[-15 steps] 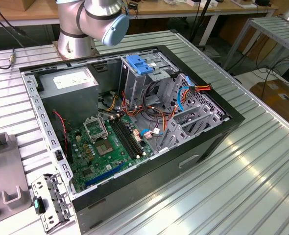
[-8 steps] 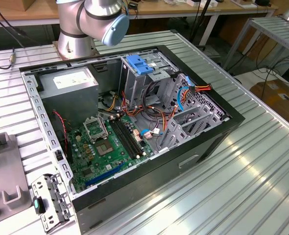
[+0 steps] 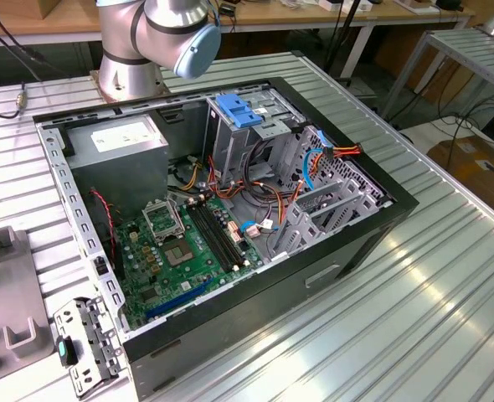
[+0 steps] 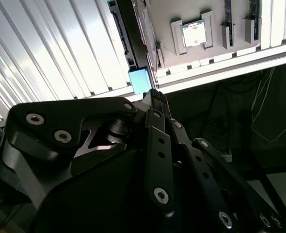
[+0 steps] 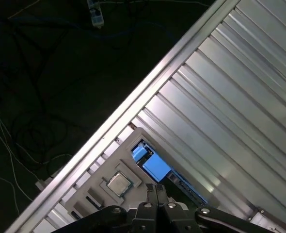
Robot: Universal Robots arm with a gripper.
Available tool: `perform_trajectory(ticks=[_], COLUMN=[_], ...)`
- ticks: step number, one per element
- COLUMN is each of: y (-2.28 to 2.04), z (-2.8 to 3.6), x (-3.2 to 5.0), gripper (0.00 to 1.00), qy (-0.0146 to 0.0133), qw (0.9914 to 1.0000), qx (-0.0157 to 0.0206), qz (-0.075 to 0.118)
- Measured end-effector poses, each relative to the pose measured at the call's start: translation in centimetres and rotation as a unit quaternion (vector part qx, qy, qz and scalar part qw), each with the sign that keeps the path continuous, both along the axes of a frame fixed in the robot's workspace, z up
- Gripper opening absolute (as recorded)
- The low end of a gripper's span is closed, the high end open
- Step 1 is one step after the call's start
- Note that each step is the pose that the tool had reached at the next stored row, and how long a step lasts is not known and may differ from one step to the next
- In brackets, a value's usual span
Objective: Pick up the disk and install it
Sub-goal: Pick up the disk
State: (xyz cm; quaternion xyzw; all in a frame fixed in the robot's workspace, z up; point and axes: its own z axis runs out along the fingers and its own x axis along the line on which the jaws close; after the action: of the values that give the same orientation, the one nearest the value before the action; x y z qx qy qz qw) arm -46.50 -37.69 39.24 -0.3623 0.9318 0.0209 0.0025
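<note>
- A ribbed metal table (image 3: pixel 448 276) bears an open computer case (image 3: pixel 255 322) on its side.
- A grey tray (image 3: pixel 4 335) and a metal bracket (image 3: pixel 88 347) rest beside it, at the exterior view's left.

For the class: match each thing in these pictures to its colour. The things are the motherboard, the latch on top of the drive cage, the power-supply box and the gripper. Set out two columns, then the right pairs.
Things
1. motherboard
2. latch on the drive cage
3. power-supply box
4. gripper

Colours
a. black
b. green
c. grey
d. blue

Pairs: 1-b; 2-d; 3-c; 4-a
</note>
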Motion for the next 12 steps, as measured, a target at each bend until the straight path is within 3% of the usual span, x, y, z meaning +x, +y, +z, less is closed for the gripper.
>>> perform_trajectory(ticks=[4,12], y=[0.02,0.03], z=[0.00,0.00], x=[0.00,0.00], gripper=[0.11,0.11], qy=[0.0000,-0.0007], qw=[0.99960,0.99664], qx=[-0.0004,-0.0004], qz=[0.028,0.082])
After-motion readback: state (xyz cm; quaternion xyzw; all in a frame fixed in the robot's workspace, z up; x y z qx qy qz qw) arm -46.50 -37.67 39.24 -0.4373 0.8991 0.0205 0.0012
